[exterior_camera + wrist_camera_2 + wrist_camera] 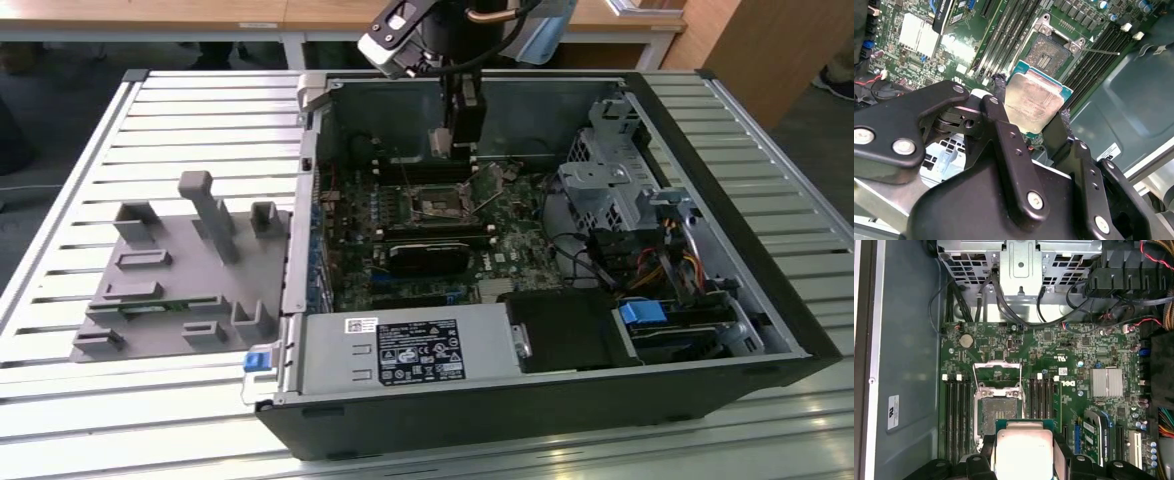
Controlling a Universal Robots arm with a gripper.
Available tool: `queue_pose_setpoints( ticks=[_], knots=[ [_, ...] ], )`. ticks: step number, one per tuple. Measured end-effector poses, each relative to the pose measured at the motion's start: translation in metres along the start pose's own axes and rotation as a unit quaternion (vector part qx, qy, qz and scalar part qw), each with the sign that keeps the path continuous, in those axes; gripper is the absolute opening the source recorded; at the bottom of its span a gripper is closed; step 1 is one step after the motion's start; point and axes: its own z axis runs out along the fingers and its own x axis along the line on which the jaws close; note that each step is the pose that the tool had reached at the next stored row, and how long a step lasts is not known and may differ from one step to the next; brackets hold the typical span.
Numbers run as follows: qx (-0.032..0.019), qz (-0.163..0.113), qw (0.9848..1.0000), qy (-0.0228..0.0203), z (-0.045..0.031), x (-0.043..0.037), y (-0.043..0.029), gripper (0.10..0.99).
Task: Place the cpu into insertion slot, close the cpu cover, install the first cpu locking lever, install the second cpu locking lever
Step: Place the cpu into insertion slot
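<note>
Closest in, the tool [1032,111] is pinching the chip [1036,95] by two opposite edges. Its black fingers [999,90] press against the green rim, and the chip's silvery top faces the second wrist view. The chip looks tilted there rather than level with the green board.

Just beyond it lies the socket [999,412], open, with its dark centre bare and nothing seated in it. In the first wrist view the chip's far edge overlaps the socket's near border. I judge that the chip hangs above the board a little short of the socket, not yet centred over it. The chip is square, so it has no long axis to align; its edges run roughly parallel to the socket's. I cannot tell whether the corners match.

Past the socket the cover [997,371] is folded back off the opening. A thin wire lever [1101,51] sticks out beside the socket, unhooked as far as I can tell.

In the exterior view the tool reaches down into the computer case [787,330] near its far wall. The socket sits at about six o'clock from the tool, near but apart.

Farther out, at nine o'clock from the case on the exterior view's left, a grey plastic holder [174,270] rests on the slatted surface [80,420].
</note>
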Motion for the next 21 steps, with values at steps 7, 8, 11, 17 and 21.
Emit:
queue_pose_setpoints(
  ticks=[7,8,11,17,21],
  knots=[
    [0.0000,0.001,1.0000,0.0000,0.0016,0.0000,-0.0002,0.545],
    [0.0000,0.001,1.0000,0.0000,0.0019,0.0000,-0.0002,0.545],
    [0.0000,0.004,1.0000,-0.0006,0.0032,0.0004,-0.0004,0.545],
    [-0.0006,0.026,0.9996,-0.0102,0.0054,0.0005,-0.0005,0.545],
    [-0.0019,0.026,0.9996,-0.0123,0.0072,0.0005,-0.0006,0.545]
  ],
)
